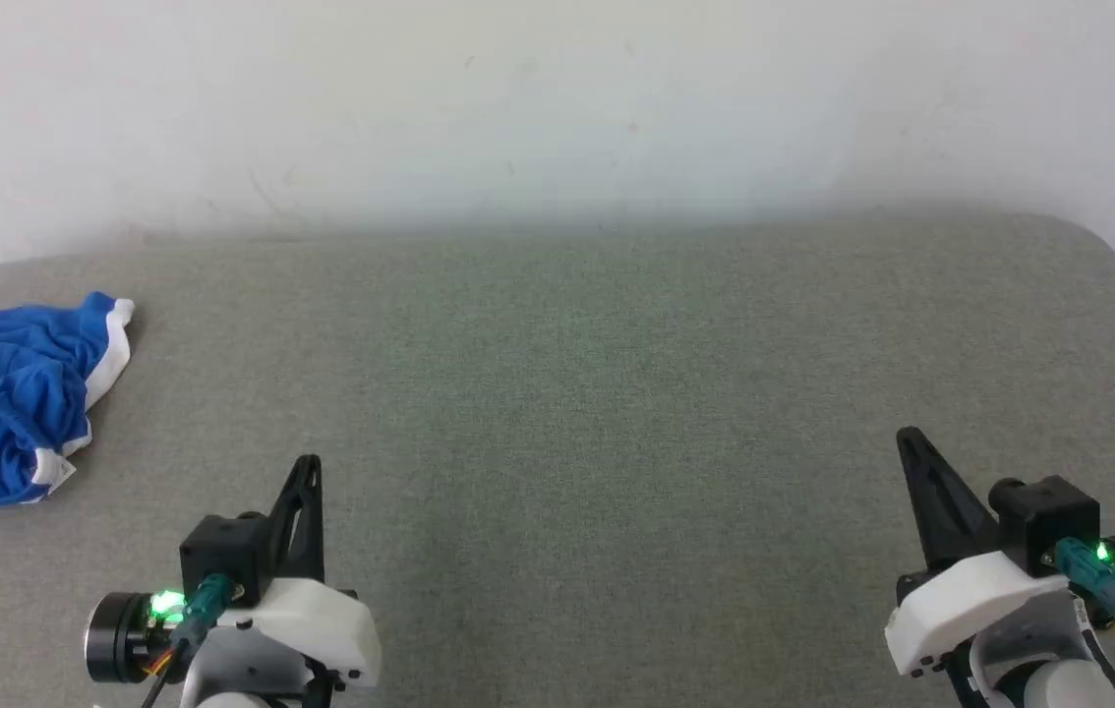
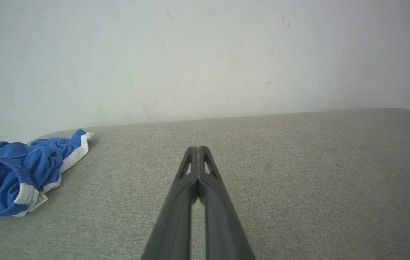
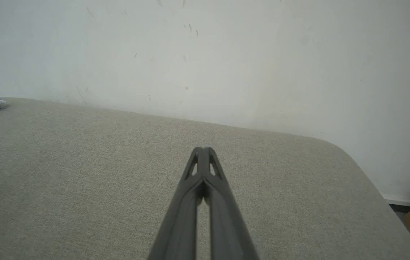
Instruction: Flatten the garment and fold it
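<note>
Both the dark-fingered left gripper [image 1: 308, 467] and right gripper [image 1: 909, 438] are closed. The left wrist view makes plain the white tag [image 2: 39, 202] on the crumpled royal-blue, white-trimmed shorts [image 2: 6, 173], well left of that gripper on the grey fabric surface [image 1: 557, 393].

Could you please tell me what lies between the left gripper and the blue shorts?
Only bare grey surface lies between the left gripper and the crumpled shorts, per the head view.
</note>
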